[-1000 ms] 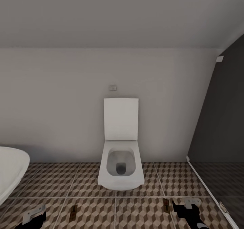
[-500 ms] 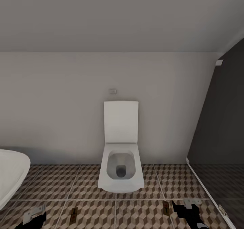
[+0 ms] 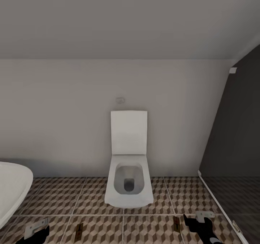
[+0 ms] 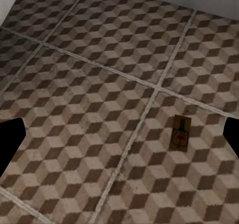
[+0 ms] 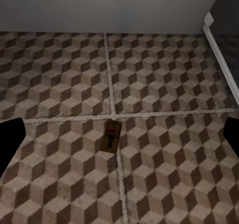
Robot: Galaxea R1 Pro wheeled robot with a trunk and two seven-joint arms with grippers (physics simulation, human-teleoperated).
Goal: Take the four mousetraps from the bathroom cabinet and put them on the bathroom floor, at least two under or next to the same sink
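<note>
Two mousetraps lie flat on the cube-patterned bathroom floor (image 3: 90,197) in front of the toilet: one mousetrap (image 3: 78,229) at the lower left and the other mousetrap (image 3: 176,223) at the lower right. My left gripper (image 3: 39,230) hangs open just left of the first trap, which shows as a small brown board (image 4: 180,133) in the left wrist view. My right gripper (image 3: 196,219) is open just right of the second trap (image 5: 112,136). Both grippers (image 4: 119,139) (image 5: 119,137) hold nothing. The cabinet and the sink are out of view.
A white toilet (image 3: 128,171) with its lid up stands against the back wall, centre. A rounded white tub edge (image 3: 11,189) juts in at the left. A dark glass shower partition (image 3: 234,146) with a pale floor rail closes the right side.
The whole room has slid downward in the picture, so the camera has moved. The traps keep their places relative to the floor, and both grippers keep theirs in the picture.
</note>
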